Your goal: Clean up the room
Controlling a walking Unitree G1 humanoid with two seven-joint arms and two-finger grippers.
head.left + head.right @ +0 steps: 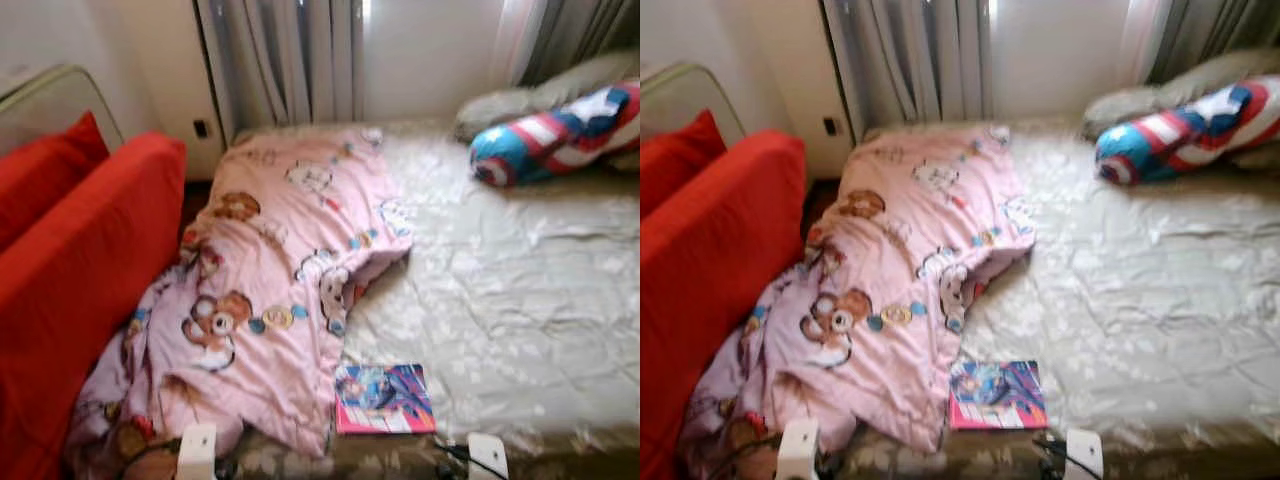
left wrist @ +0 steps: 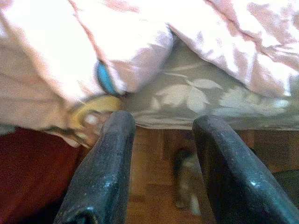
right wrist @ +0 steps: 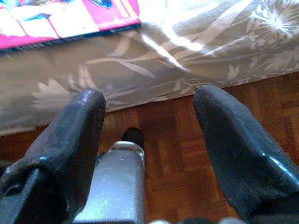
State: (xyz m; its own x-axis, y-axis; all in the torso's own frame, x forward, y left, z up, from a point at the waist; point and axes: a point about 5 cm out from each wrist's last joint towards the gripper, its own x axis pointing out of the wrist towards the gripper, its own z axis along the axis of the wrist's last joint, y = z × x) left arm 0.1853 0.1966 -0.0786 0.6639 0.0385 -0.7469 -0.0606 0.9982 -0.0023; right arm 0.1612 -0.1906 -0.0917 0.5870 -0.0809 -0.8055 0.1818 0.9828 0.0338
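Pink blanket (image 1: 270,290) lay crumpled over the bed's (image 1: 520,300) left half, spilling off its near-left edge; book (image 1: 383,398) lay near. Both grippers, left (image 2: 161,163) and right (image 3: 149,140), hung low with jaws open, holding nothing.

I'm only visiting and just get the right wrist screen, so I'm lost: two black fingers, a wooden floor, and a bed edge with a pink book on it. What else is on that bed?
Observer: A crumpled pink cartoon-print blanket covers the left part of the bed and spills over its near edge.
Operator: Anything at the far end?
Observer: A long blue, red and white striped cushion lies near the far right corner.
Operator: And beside it?
Observer: A red fabric sofa stands close along the left side.
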